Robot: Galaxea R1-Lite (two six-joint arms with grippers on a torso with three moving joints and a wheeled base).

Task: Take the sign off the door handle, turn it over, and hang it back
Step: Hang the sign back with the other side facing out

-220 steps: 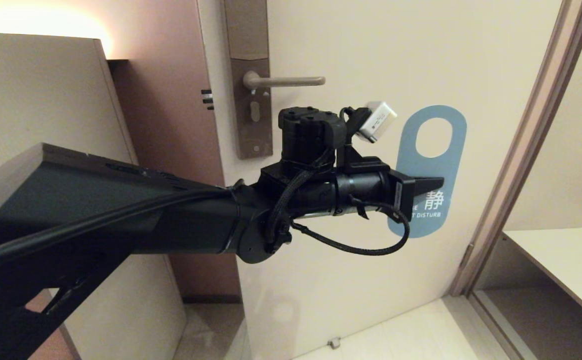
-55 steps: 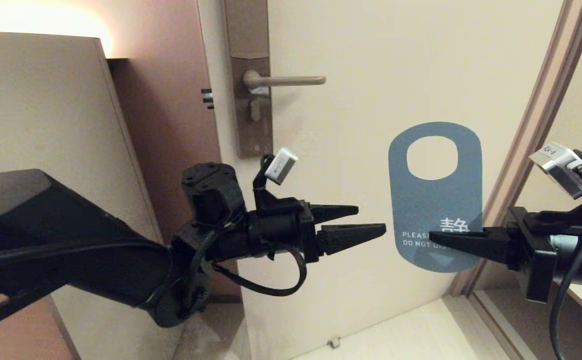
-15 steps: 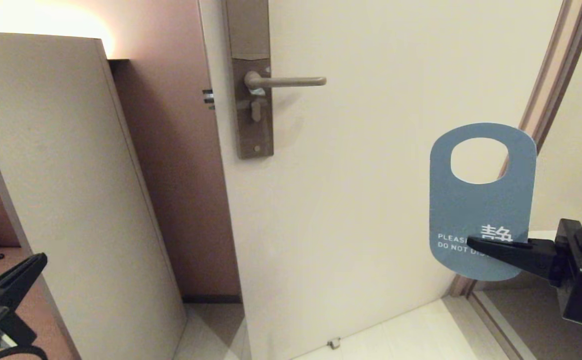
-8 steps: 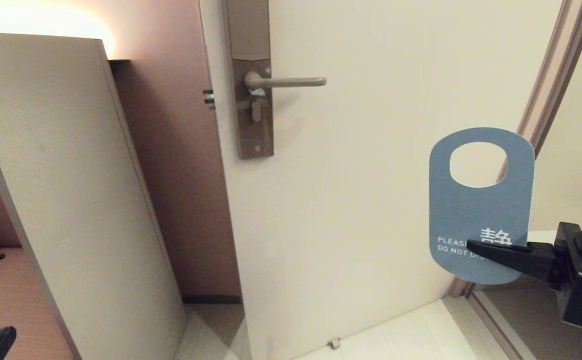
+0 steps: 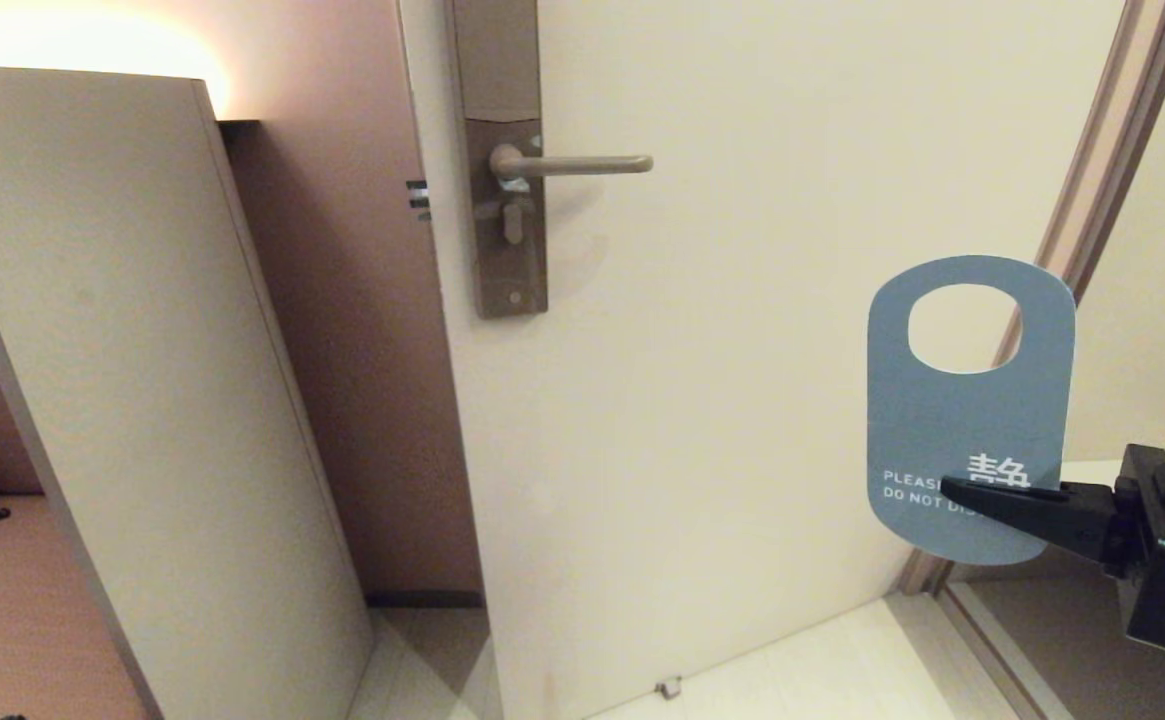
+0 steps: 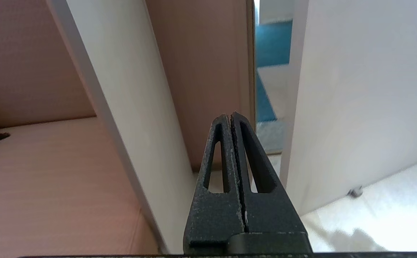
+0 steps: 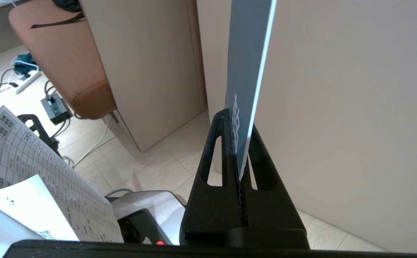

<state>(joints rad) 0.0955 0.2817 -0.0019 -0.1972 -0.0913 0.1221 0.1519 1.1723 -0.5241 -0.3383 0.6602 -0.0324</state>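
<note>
The sign (image 5: 972, 420) shows its blue "PLEASE DO NOT DISTURB" side in the head view and stands upright, hole on top, at the right in front of the door. My right gripper (image 5: 947, 487) is shut on its lower part; in the right wrist view (image 7: 237, 118) the sign (image 7: 247, 71) runs edge-on between the jaws. The door handle (image 5: 582, 164) is bare, up and to the left of the sign on its lock plate (image 5: 509, 260). My left gripper (image 6: 231, 115) is shut and empty, low at the left, out of the head view.
A tall beige cabinet panel (image 5: 142, 350) stands left of the door. The door frame (image 5: 1092, 200) rises behind the sign. A small door stop (image 5: 669, 686) sits on the floor. Papers (image 7: 33, 179), a brown seat (image 7: 68, 71) and floor cables show in the right wrist view.
My left gripper has dropped out of the head view at the lower left. The right gripper and the sign have shifted to the right.
</note>
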